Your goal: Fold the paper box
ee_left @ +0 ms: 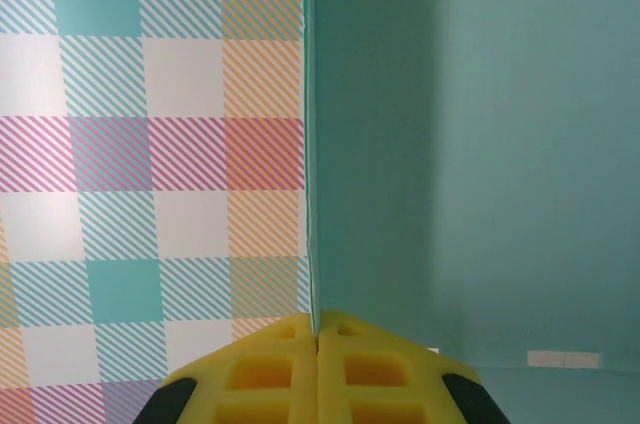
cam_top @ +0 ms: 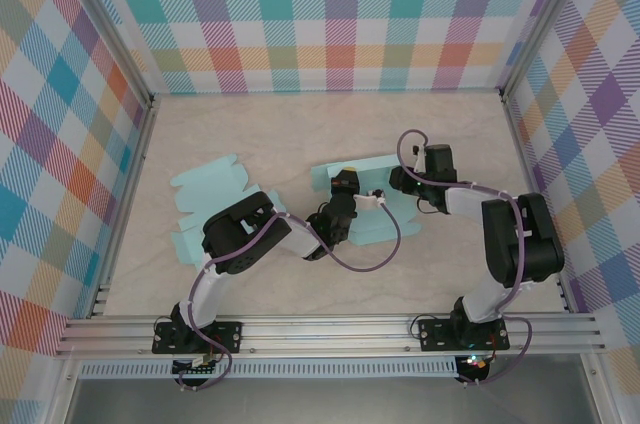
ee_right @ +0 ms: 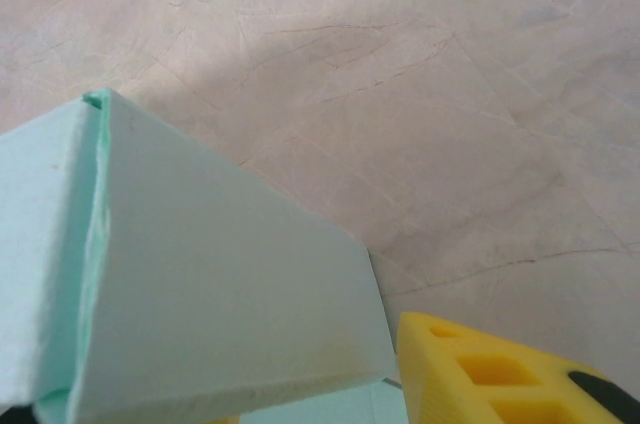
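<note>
From above, the pale teal paper box (cam_top: 372, 224) sits mid-table, half hidden under both arms. The right gripper (cam_top: 400, 182) is easy to make out against it.

Left wrist: the left gripper (ee_left: 318, 329) is pinched tight on the box's thin wall edge.

Right wrist: one yellow finger (ee_right: 480, 374) sits beside a folded flap. Its partner is cut off, so I cannot tell its grip.

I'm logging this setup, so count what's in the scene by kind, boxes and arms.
Boxes: 2, flat box and half-folded box.
Arms: 2, left arm and right arm.
Total: 4.
</note>
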Tool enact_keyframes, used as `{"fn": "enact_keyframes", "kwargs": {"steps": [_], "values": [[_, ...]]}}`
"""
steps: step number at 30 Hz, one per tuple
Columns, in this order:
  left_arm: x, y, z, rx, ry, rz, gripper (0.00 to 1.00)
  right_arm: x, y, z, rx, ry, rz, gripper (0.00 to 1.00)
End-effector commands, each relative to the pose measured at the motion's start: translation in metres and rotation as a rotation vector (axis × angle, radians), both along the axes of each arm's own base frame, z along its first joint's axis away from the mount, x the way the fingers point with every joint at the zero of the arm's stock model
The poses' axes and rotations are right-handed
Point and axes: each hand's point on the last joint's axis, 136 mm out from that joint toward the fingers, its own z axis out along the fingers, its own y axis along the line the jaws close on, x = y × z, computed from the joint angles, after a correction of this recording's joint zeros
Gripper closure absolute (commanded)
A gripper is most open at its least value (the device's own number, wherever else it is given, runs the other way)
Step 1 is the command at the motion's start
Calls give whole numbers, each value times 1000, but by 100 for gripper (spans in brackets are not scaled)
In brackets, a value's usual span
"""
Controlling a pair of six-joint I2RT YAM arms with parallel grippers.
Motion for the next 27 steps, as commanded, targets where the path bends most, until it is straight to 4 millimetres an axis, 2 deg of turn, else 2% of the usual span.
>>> {"fn": "enact_keyframes", "kwargs": {"steps": [1, 7, 12, 17, 20, 27], "values": [[-6, -9, -22, 55, 38, -49, 100, 19, -2, 8, -72, -73, -23, 59], [-6, -10, -20, 49, 36, -50, 100, 21, -4, 7, -169, -98, -59, 67], [-6, -11, -11, 14, 31, -49, 100, 21, -6, 8, -222, -112, -85, 75], [-6, -8, 15, -112, 22, -28, 98, 20, -3, 9, -258, -121, -77, 89], [-8, -3, 36, -218, 35, -10, 86, 18, -1, 9, -274, -125, -68, 94], [-23, 21, 77, -495, 99, 16, 79, 13, 1, 13, -284, -133, -62, 98]]}}
